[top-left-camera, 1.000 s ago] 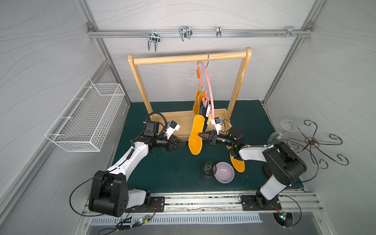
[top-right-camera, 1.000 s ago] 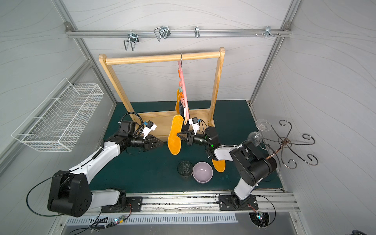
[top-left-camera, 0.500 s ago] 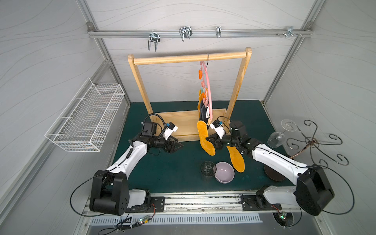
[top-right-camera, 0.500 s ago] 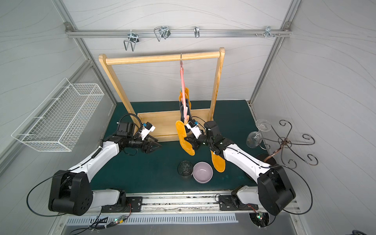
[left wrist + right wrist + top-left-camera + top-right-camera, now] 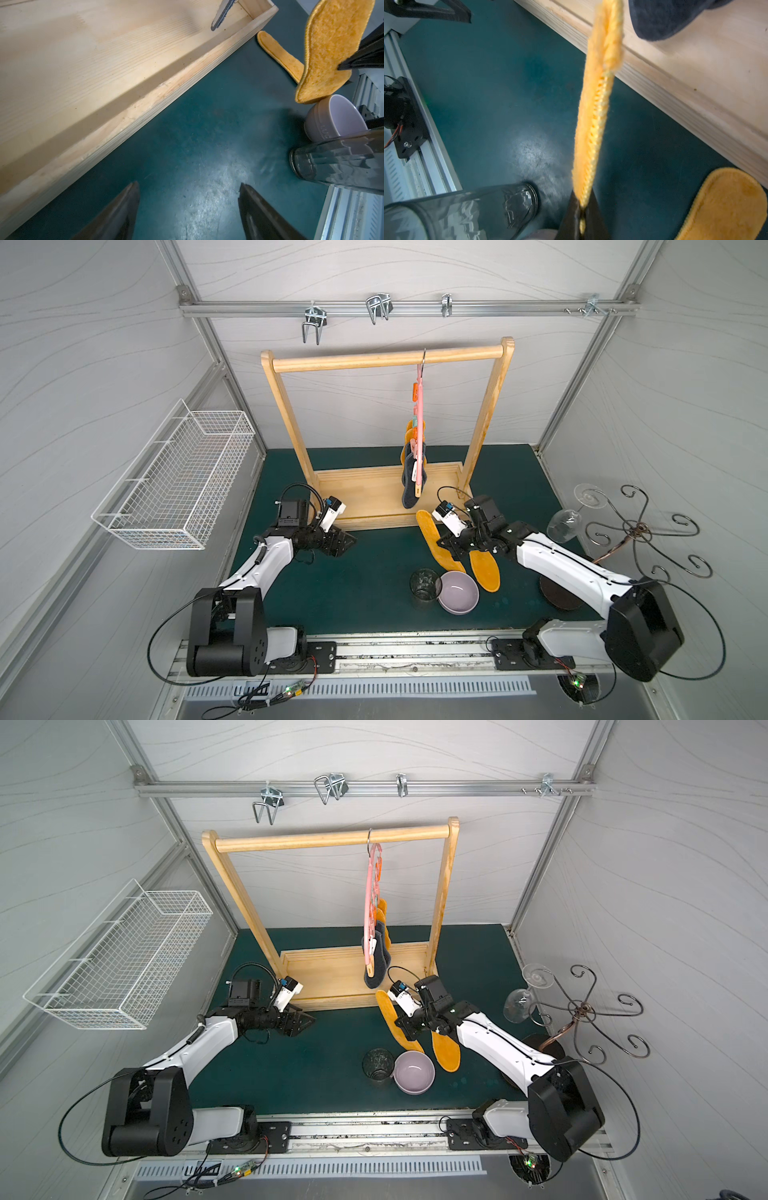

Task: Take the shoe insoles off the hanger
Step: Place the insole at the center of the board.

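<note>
Right gripper (image 5: pixel 451 542) is clamping a mustard insole (image 5: pixel 434 543) nearly on edge above the mat (image 5: pixel 365 572), its long axis running from the rack base (image 5: pixel 365 497) toward the bowl (image 5: pixel 459 593). Left gripper (image 5: pixel 188 187) is hovering wide open, empty. Other insoles (image 5: pixel 409 489) are hanging from the pink hanger (image 5: pixel 419 423).

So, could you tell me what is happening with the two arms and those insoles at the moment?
The right gripper is shut on a mustard-orange insole, off the pink hanger, holding it above the green mat near the purple bowl. Another orange insole lies flat on the mat beside it. The left gripper is open and empty, low by the wooden rack's base. Dark grey and orange insoles hang clipped on the hanger.
</note>
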Controlling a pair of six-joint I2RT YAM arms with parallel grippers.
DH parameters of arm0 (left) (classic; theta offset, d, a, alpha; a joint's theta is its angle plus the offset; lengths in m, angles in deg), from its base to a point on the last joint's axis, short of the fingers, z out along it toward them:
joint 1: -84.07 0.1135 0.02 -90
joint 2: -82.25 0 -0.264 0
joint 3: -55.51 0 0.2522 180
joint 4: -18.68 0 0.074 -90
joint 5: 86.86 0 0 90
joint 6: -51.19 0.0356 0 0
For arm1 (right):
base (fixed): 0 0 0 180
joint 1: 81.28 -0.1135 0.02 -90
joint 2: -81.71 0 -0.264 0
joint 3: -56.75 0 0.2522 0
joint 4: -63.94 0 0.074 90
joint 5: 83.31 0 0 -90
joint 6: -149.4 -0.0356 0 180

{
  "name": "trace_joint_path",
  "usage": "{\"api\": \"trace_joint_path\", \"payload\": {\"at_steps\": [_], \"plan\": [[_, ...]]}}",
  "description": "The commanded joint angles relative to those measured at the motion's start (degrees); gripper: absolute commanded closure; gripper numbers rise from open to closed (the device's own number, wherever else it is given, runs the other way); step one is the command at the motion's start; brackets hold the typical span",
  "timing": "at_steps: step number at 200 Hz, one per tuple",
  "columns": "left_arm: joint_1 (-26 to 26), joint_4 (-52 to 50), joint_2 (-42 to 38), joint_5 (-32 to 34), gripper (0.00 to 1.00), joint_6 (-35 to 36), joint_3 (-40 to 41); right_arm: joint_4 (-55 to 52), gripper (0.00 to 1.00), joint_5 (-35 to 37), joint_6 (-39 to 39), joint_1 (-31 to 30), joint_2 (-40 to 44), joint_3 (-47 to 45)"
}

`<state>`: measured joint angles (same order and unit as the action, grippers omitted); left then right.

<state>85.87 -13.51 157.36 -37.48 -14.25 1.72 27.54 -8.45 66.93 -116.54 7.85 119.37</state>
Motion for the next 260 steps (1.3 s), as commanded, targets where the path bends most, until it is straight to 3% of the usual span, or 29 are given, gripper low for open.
{"api": "trace_joint_path", "payload": {"at_steps": [1, 31, 106, 150, 197, 227, 260], "plan": [[0.83, 5.99, -0.29, 1.85, 0.19, 1.16, 1.36, -5.69, 1.0, 2.95, 0.23, 0.17, 0.74, 1.63], [1.0, 9.12, -0.6, 4.01, 0.19, 1.29, 4.32, -7.19, 1.0, 2.7, -1.14, 1.49, 1.41, 0.3], [0.97, 10.88, 1.38, 1.73, 0.19, 0.35, 5.23, -10.19, 1.0, -9.8, -4.28, 8.94, -8.22, 1.24], [1.01, 10.8, 1.31, 1.88, 0.19, 0.55, 5.27, -11.54, 1.0, -8.99, -5.77, 11.44, -13.28, 3.32], [1.01, 10.51, 1.47, 1.77, 0.2, 0.56, 5.01, -12.33, 0.85, -4.82, -7.35, 11.58, -15.33, 4.3], [1.01, 10.38, 1.28, 1.6, 0.2, 0.56, 5.2, -12.01, 0.64, -1.39, -7.86, 11.67, -14.53, 4.25], [1.01, 10.22, 1.53, 1.78, 0.2, 0.5, 5.01, -11.1, 0.62, 0.92, -8.53, 11.61, -12.88, 3.46]]}}
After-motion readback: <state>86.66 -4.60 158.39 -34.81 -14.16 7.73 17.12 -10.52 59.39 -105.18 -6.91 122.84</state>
